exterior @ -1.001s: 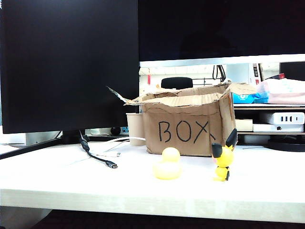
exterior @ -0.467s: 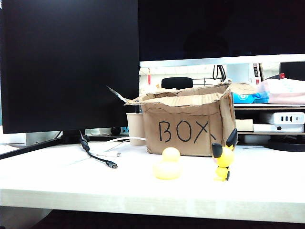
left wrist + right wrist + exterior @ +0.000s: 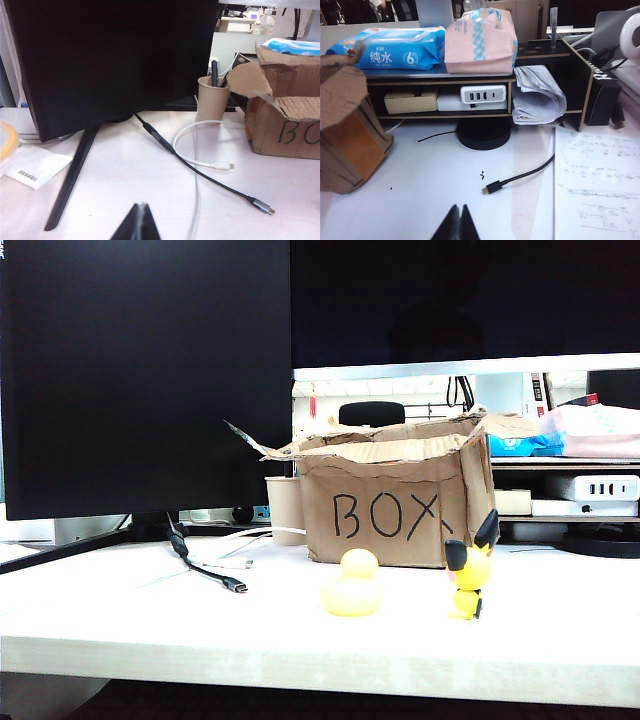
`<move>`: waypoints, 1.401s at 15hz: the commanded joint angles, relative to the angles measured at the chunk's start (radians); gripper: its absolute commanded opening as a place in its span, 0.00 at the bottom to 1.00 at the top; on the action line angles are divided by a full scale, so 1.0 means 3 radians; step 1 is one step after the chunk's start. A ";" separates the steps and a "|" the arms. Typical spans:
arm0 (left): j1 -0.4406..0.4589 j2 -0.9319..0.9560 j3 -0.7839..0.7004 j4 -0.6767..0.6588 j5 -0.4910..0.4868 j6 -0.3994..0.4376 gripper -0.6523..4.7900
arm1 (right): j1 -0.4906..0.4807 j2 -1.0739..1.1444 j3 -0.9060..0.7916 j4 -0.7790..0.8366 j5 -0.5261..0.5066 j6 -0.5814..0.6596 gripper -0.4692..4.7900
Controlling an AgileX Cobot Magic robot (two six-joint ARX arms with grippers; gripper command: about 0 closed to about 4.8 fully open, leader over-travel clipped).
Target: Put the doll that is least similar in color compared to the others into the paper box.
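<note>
Nearest, the left gripper (image 3: 139, 222) and right gripper (image 3: 458, 223) hang pressed together, empty, above the worktop (image 3: 300, 630). In front of the paper box (image 3: 390, 510) stand the rubber duck (image 3: 351, 585) and black-eared figure (image 3: 468, 575); no rabbit doll is visible.

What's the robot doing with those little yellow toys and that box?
Nothing is being handled right now. The rubber duck and the yellow figure with black ears stand on the white table in front of the paper box. No white rabbit doll shows in any view. The left end effector and the right end effector are both shut, holding nothing, low over the table on either side of the box.
</note>
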 commanded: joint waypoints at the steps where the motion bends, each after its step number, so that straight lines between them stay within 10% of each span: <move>1: 0.0000 0.0000 0.0003 0.0031 0.0009 0.0001 0.11 | -0.0004 -0.0003 -0.0174 0.0239 0.0039 0.0023 0.09; 21: 0.0000 0.0000 0.0003 0.0031 0.0010 0.0001 0.11 | 0.0216 -0.0003 -0.0314 0.0547 -0.0064 -0.0067 0.09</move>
